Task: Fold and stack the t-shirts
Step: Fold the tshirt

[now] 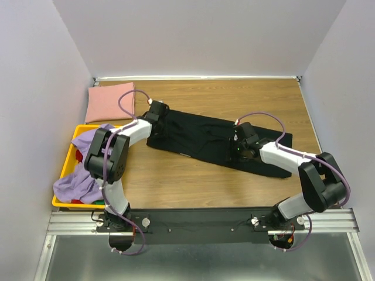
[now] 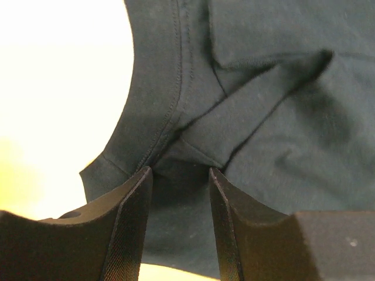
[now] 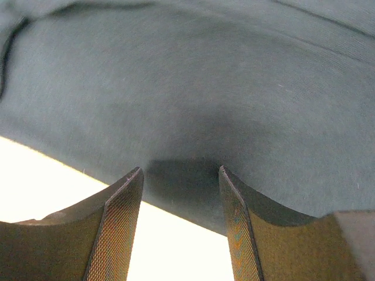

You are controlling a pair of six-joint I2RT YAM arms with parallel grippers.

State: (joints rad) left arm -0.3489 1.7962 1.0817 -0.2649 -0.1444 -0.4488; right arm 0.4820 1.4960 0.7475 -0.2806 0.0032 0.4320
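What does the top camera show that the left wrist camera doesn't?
Only the top view shows the wider scene: the folded pink shirt at the back left, the lavender shirt spilling out of the yellow crate, and the right hand. Only the left wrist view shows the stitched seam and creases up close. Both show the black shirt with the left hand at it, fingers apart.
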